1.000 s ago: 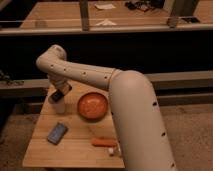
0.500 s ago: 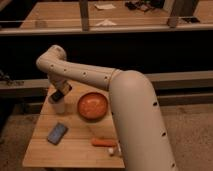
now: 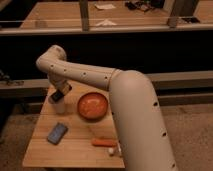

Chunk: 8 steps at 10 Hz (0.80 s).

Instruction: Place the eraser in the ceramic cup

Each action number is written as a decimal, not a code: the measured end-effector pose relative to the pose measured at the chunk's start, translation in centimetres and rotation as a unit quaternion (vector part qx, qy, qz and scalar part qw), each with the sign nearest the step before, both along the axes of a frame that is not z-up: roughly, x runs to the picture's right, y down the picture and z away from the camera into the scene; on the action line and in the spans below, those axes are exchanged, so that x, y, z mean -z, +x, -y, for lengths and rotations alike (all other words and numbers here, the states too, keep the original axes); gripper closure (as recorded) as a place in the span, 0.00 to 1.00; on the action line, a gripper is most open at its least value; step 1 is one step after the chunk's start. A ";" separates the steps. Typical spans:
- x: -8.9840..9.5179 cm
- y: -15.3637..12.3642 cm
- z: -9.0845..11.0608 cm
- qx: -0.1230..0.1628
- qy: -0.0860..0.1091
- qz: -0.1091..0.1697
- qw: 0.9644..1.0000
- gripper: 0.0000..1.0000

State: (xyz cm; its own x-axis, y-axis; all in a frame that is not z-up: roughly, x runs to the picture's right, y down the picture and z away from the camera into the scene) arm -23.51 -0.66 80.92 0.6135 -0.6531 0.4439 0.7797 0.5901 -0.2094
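End effector (image 3: 59, 95) hangs at left of frame, directly over the ceramic cup (image 3: 59, 106) on the tabletop (image 3: 75, 150). Whether it is spread or pinching cannot be told. Eraser not positively identified: possibly held there, or possibly the blue block (image 3: 57, 133) lower left. Judged: deposit unconfirmed, release outstanding.

The tool (image 3: 59, 95) hangs over the far left corner of the light wooden table (image 3: 80, 150). To its right, grey speckled floor (image 3: 192, 125) runs alongside. Behind it a pale ledge (image 3: 175, 79) crosses a dark stretch. Higher up, beyond a metal rail (image 3: 130, 29), a brown wooden counter (image 3: 60, 15) carries white papers (image 3: 105, 22). The light is dim and warm.
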 end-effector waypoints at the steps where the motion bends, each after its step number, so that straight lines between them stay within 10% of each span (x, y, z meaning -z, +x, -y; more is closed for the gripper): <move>1: 0.0 0.0 0.0 0.000 0.001 0.000 1.000 0.88; 8: 0.1 -0.1 0.2 0.001 0.005 0.003 1.000 0.88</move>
